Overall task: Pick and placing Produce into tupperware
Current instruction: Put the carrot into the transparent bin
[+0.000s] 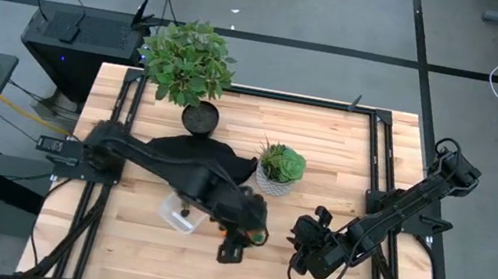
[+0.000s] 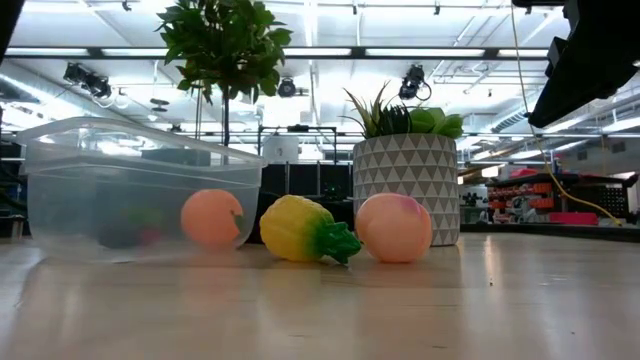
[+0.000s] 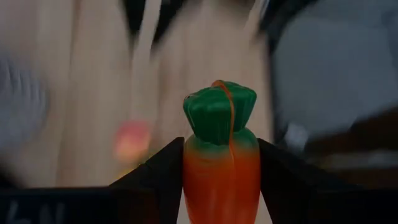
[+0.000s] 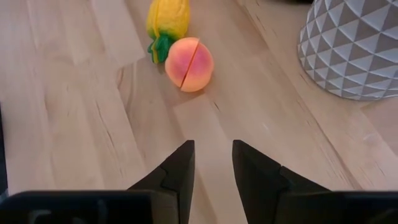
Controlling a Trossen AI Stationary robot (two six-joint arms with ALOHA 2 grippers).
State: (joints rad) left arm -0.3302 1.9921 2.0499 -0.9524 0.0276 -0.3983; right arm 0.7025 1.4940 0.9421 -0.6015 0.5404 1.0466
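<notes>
Orange and green-topped, the carrot is clamped between the two dark fingers of the left end effector, green top pointing away from the wrist. In the high view the left end effector is seen just beside the tupperware, near the front-middle of the wooden table. The carrot itself can be partly picked out from above — the arm covers the rest.

Ahead of the right end effector a pink-red round fruit lies on the table, and just beyond it the yellow piece with green stem is seen, the two nearly touching. The right end effector's fingers are held slightly apart with nothing between them, only bare wood showing in the gap. From above, the right end effector is found well to the side of the left one, near the white patterned plant pot.

At table height the tupperware is seen standing upright and without a lid, with dark and reddish shapes inside too blurred to name. A round orange sits at its corner — whether inside the wall or just outside cannot be told. Beside it the yellow piece and the pink-red fruit rest in front of the pot. A taller leafy potted plant stands at the far edge of the table.
</notes>
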